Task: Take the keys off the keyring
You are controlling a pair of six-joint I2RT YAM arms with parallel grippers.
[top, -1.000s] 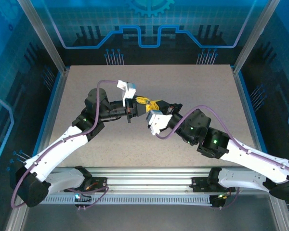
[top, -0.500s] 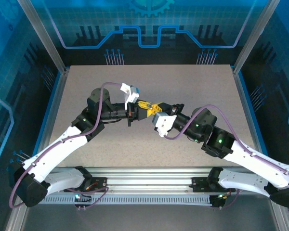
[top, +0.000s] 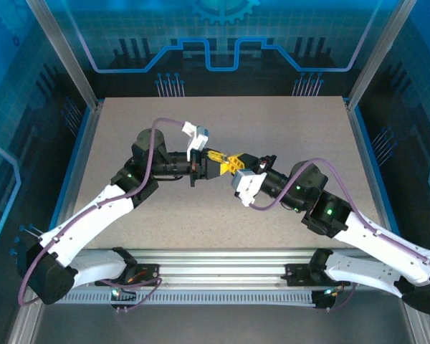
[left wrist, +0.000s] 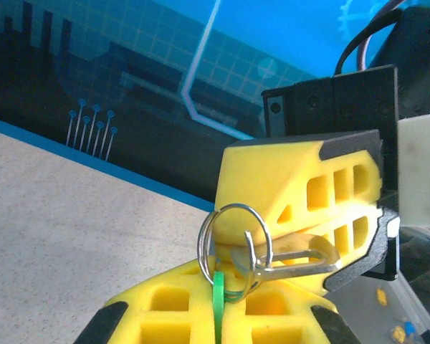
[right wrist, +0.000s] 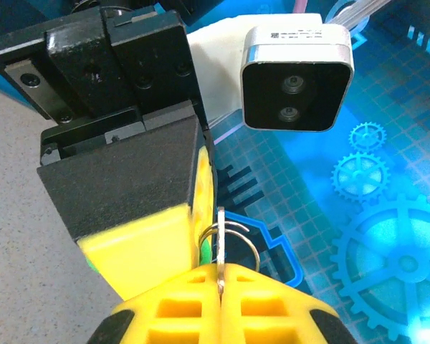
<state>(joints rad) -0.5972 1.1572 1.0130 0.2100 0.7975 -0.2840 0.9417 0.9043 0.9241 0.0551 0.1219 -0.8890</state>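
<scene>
**Two end effectors nose to nose over the middle of the desk, keyring between them**

From where I stand, both arms reach in over the desk (top: 287, 122) and meet fingertip to fingertip at about its centre, level with each other. The left end effector (top: 216, 160) points towards the right edge. The right end effector (top: 231, 164) points back at it from the other side. Their yellow fingers nearly touch.

The keyring (left wrist: 236, 206) sits in the narrow space between them, held up off the desk. It is a plain wire ring standing roughly upright.

In the left wrist view, a silver key (left wrist: 301, 259) threaded on the ring runs sideways into the right end effector. Its two fingers are closed flat on the blade, one above and one below. The right wrist view agrees: its own pads are pressed together with only a thin metal edge showing in the seam, and the ring stands up out of that seam.

The left end effector is also closed. Its fingers are drawn in on a green piece (left wrist: 217, 287) hanging from the bottom of the ring. Whether that is a key or a tag I cannot tell. The lower arc of the ring dips into the same gap.

The left wrist's camera (right wrist: 297, 79), a white box with a dark face, looks down on the meeting point.
</scene>
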